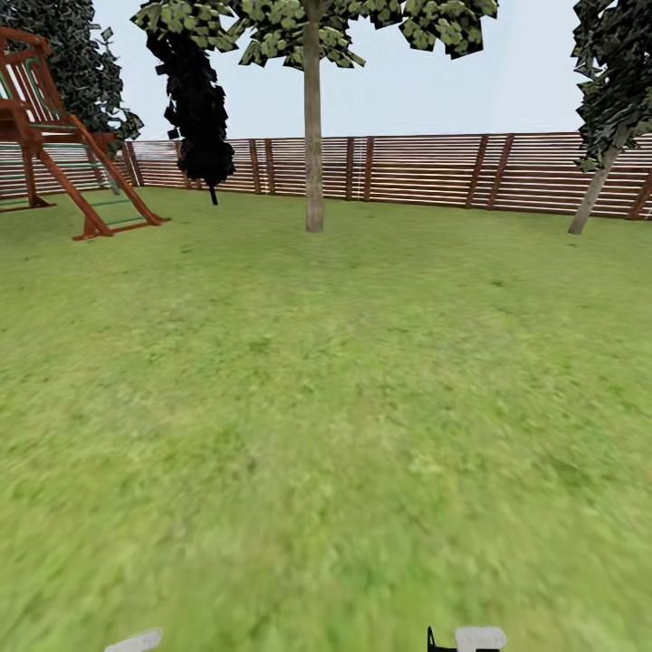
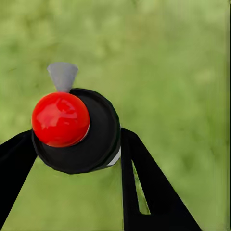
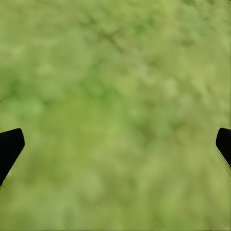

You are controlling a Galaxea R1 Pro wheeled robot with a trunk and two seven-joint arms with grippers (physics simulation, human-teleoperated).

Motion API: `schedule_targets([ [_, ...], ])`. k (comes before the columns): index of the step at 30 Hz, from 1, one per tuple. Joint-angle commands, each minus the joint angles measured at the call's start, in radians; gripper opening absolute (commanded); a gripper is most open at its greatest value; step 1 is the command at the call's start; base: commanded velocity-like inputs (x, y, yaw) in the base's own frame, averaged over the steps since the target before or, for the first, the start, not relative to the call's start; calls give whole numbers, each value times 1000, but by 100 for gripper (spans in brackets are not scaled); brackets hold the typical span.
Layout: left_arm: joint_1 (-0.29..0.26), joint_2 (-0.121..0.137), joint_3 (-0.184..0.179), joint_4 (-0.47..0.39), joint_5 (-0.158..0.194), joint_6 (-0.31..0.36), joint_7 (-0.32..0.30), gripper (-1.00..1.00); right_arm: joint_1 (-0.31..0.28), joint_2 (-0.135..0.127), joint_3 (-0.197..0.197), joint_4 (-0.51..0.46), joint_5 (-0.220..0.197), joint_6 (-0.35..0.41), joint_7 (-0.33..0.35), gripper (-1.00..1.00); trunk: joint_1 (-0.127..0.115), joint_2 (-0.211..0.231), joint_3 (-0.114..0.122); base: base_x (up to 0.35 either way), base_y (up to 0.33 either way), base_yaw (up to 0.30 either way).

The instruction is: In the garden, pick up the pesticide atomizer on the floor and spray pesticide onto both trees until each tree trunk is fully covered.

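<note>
Left pincer [image 2: 77, 149] pinches the atomizer [image 2: 77, 130] seen end-on, grey nozzle [image 2: 62, 75] sideways; right pincer [image 3: 115, 144] spread over grass [image 3: 115, 72].

My left claw [image 2: 77, 144] is hiding the pesticide atomizer [image 2: 77, 130] body. Frame edges are cropping my right claw's fingertips [image 3: 9, 147] and the tree [image 1: 313, 118] crown; the grass floor [image 3: 115, 96] is blurring.

A wide green lawn [image 1: 326, 407] runs back to a brown fence [image 1: 426, 170] of horizontal wooden slats, under a pale, even sky [image 1: 489, 86]. At ten o'clock stands a red-brown wooden play frame [image 1: 63, 136] with green rungs. A dark-leaved tree [image 1: 197, 109] rises at eleven o'clock beside the fence, and another leans at two o'clock [image 1: 616, 100].
</note>
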Motion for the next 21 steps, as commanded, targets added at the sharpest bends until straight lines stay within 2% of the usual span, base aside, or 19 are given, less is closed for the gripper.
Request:
schedule_targets([
  [1, 0, 0, -9, 0, 6, -3, 3, -100, -1, 0, -5, 1, 11, -1, -7, 100, 0, 0, -1, 339, 0, 0],
  [21, -1, 0, -9, 0, 6, -3, 3, -100, -1, 0, -5, 1, 10, -1, -7, 100, 0, 0, -1, 339, 0, 0],
])
